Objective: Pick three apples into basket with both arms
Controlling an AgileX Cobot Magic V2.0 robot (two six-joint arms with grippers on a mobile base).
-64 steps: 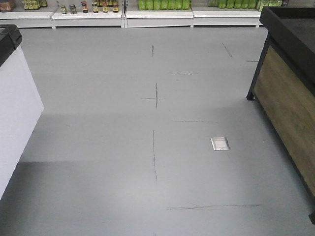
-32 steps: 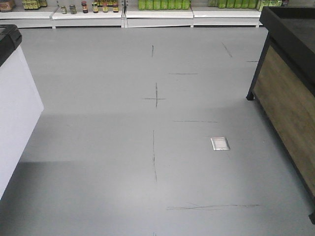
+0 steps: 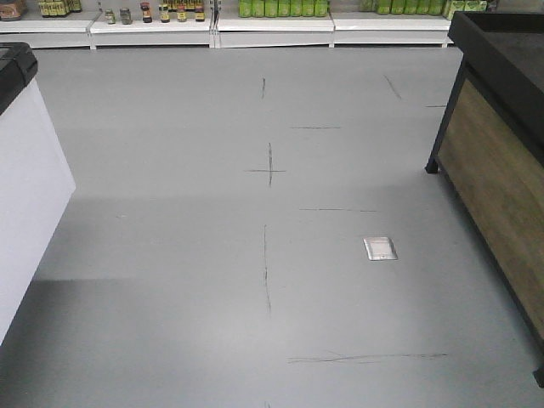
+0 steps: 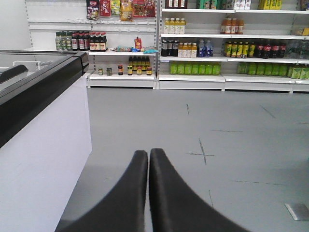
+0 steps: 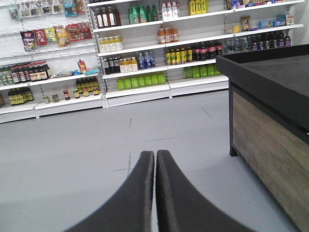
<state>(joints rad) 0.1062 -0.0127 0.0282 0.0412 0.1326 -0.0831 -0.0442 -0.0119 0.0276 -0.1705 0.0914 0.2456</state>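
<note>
Left hand (image 4: 148, 152) clenched on nothing, its two black fingers (image 4: 169, 198) pressed together from tip to base, pointing toward 12 o'clock above the grey floor (image 3: 170, 255). Right hand (image 5: 155, 153) likewise clenched on nothing, fingers touching along their inner edges, also aimed toward 12 o'clock.

Whereabouts of the apples and the basket: cannot tell from any of the three views.

Front view: floor crossed by thin dark scuff lines, with a drawn cross mark (image 3: 270, 170) just above centre. Small square metal floor plate (image 3: 380, 248) at about 4 o'clock from the cross, well apart from it. White cabinet (image 3: 25, 187) with a black top at 9 o'clock, cut off by the edge. Wood-panelled stand (image 3: 493, 178) with a black top at 3 o'clock. Store shelves (image 3: 272, 38) along 12 o'clock, carrying a row of green bottles (image 3: 283, 8) at 12 and small jars (image 3: 126, 15) toward 11.

Left wrist view: cabinet near the hand at 9 o'clock, shelves of bottled drinks far off at 12 o'clock.

Right wrist view: stand at 3 o'clock, shelves from 10 to 1 o'clock.
</note>
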